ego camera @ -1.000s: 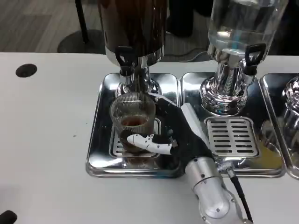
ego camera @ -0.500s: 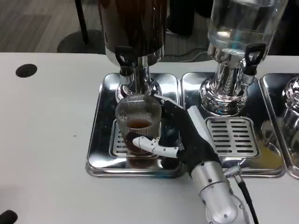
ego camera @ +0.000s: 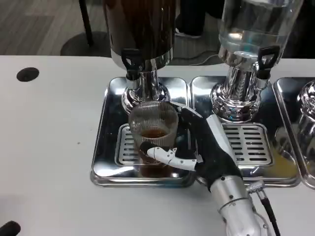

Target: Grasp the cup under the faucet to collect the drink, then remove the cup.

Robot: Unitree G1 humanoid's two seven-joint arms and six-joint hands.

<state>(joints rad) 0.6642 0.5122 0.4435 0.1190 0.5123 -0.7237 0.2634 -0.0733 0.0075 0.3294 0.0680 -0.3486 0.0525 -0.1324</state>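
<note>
Your right hand point(ego camera: 199, 147) is wrapped round the ribbed glass cup point(ego camera: 153, 132) — fingers closed on its lower part, thumb across the near side. Cup's upright w/ brown drink in it, over the drip grate point(ego camera: 129, 147) of the left steel tray point(ego camera: 106, 128), just near of the dark dispenser's faucet point(ego camera: 131, 61).

Right hand point(ego camera: 199, 150) wraps the cup point(ego camera: 153, 130); forearm runs off toward 5 o'clock, wrist straight.

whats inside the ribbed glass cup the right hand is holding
A shallow pool of brown drink sits low in the cup. The right hand has fingers across the base, hiding it.
</note>
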